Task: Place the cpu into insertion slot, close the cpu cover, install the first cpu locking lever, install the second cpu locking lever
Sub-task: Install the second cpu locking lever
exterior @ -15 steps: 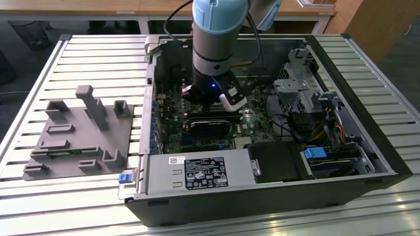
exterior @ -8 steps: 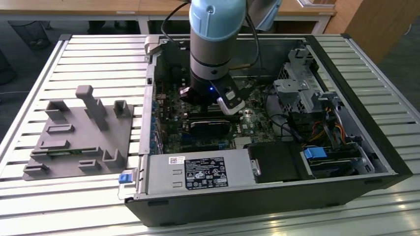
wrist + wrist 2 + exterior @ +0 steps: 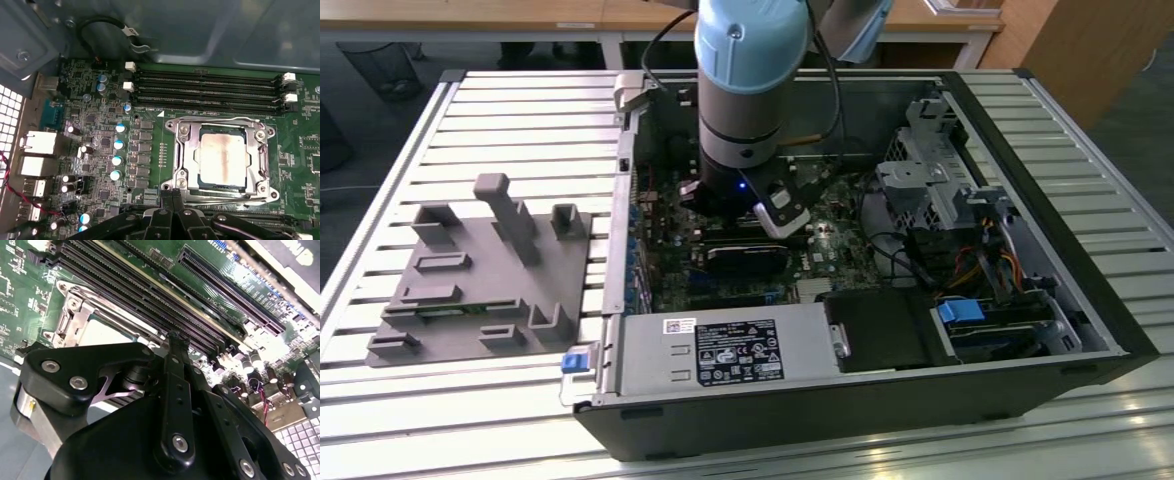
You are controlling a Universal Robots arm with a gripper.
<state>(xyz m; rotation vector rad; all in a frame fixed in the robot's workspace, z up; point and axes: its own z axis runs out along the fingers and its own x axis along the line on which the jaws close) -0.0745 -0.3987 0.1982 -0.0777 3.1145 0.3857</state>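
Observation:
The cpu [image 3: 222, 157], a dull silver square, lies in the insertion slot [image 3: 172, 150] on the green board. The cpu cover [image 3: 186, 159], a silvery frame, lies flat around it. One thin wire lever [image 3: 220, 120] runs along the socket's side by the memory slots. Another lever [image 3: 235, 198] runs along the side nearest my fingertips. My gripper [image 3: 172, 197] is shut with nothing in it, its tips just off a corner of the socket. The second wrist view has the gripper [image 3: 177, 342] in front of the socket [image 3: 100, 327]. In the exterior view the arm's wrist [image 3: 736, 190] reaches down into the open computer case.
Long black memory slots [image 3: 205, 85] border the socket, with capacitors [image 3: 117, 145] and rear ports [image 3: 37, 142] beyond it. The case holds a power supply [image 3: 720, 352], a black heatsink block [image 3: 747, 262] and a drive cage [image 3: 947, 185]. A grey fixture plate [image 3: 480, 270] lies at the exterior view's left.

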